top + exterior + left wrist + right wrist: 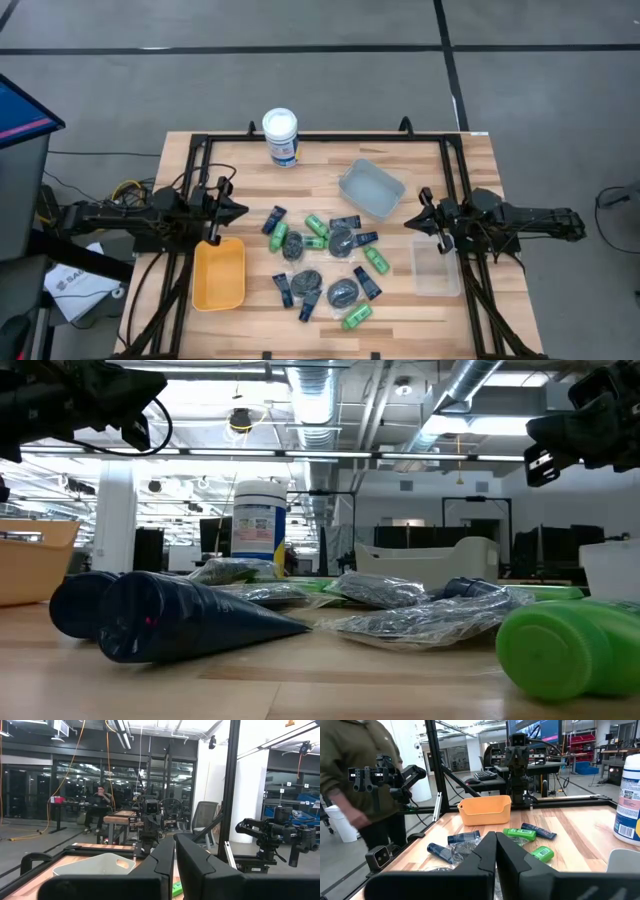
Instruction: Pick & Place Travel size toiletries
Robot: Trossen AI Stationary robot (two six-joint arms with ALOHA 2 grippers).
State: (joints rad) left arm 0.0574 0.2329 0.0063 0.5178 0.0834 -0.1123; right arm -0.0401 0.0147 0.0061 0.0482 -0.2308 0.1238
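While both arms hang raised at the desk's (460, 160) two side edges, nothing has been picked: the left claw (232, 208) and the right claw (412, 221) each have their fingers pressed together and hold nothing. The travel size toiletries (325, 265) lie loose in a cluster on the middle of the desk, green bottles, navy tubes and round dark grey discs in clear plastic mixed together, between the orange tray (219, 273) on the left and the clear bin (436, 272) on the right. A grey bin (371, 187) sits just beyond the cluster, and a white canister (281, 137) stands at the far edge.

The cluster lies inward of both claws and a little nearer than them. Its right fringe, a green bottle (376, 260), looks closer to the right claw; its left fringe, a navy tube (273, 218) lying slantwise, is closer to the left claw. Either arm would, I judge, need to open, then swing inward and down.
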